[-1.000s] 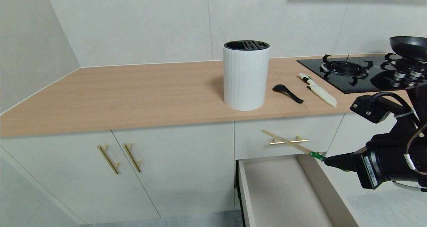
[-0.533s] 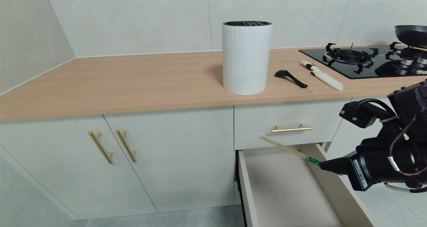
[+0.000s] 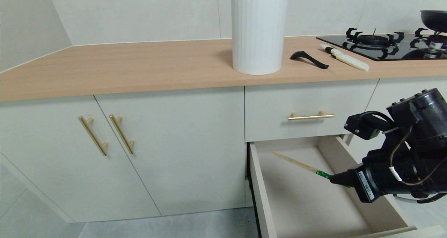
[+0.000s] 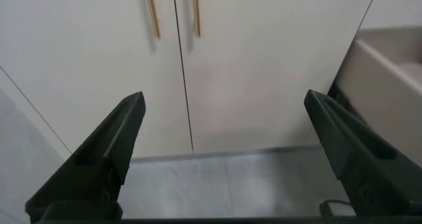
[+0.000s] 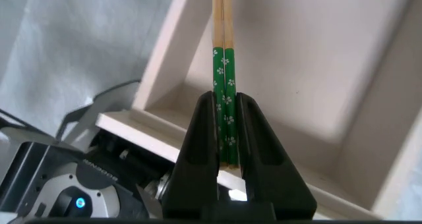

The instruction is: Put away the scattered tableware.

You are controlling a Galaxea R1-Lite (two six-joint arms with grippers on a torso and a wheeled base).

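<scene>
My right gripper (image 3: pixel 336 178) is shut on a pair of wooden chopsticks (image 3: pixel 297 164) with green patterned ends. It holds them over the inside of the open lower drawer (image 3: pixel 259 182), tips pointing toward the drawer's back left. In the right wrist view the chopsticks (image 5: pixel 222 85) run straight out between the fingers (image 5: pixel 201 141) above the drawer floor. On the counter lie a black spoon (image 3: pixel 308 59) and a white knife (image 3: pixel 345 57), right of a tall white ribbed holder (image 3: pixel 258 30). My left gripper (image 4: pixel 224 151) is open, facing the cabinet doors.
A closed drawer with a gold handle (image 3: pixel 310 116) sits just above the open one. Two cabinet doors with gold handles (image 3: pixel 106 135) are to the left. A black gas hob (image 3: pixel 387 45) with a dark pan (image 3: pixel 434 19) occupies the counter's right end.
The head camera has dropped, so the counter sits higher in view. My right gripper has lowered the chopsticks from in front of the upper drawer into the open drawer's space.
</scene>
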